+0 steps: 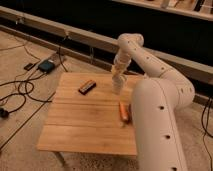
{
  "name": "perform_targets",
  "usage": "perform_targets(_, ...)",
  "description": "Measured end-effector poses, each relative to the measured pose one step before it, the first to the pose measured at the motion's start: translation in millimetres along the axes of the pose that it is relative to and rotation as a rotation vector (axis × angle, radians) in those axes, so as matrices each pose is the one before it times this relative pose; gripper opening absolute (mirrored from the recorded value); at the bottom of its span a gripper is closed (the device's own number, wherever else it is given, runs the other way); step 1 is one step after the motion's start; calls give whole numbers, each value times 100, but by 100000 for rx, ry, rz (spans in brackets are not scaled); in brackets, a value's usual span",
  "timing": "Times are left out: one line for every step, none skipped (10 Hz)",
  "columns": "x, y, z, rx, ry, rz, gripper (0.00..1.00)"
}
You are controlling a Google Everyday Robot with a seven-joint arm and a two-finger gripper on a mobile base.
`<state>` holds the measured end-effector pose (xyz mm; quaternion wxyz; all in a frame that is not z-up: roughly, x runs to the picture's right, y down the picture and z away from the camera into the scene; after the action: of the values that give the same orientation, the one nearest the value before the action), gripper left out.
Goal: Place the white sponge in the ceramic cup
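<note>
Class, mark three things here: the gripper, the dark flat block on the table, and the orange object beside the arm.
gripper (117, 86): camera view, its lower end, over the far side of the table (85, 125).
dark flat block (86, 87): camera view, middle of its top.
orange object (123, 111): camera view, middle of its length.

A dark block lies far-left on the wooden table, an orange object at right; my gripper hangs over its far side.

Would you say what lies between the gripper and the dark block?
Camera view: only bare table between the dark block and the gripper, which hangs over the table's far side.
</note>
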<state>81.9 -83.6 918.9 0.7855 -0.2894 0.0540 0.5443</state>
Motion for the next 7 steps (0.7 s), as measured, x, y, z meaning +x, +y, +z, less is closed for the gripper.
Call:
perform_targets(76, 66, 217, -742, -407, -563, 1)
perform_targets(117, 81, 183, -992, -494, -958, 9)
perform_targets(215, 10, 220, -595, -42, -816, 19)
perform_targets(183, -60, 100, -262, -47, -478, 30)
perform_targets(216, -105, 169, -196, 111, -150, 39)
perform_targets(141, -150, 22, -29, -28, -13, 49)
perform_targets(27, -13, 14, -46, 5, 42, 54)
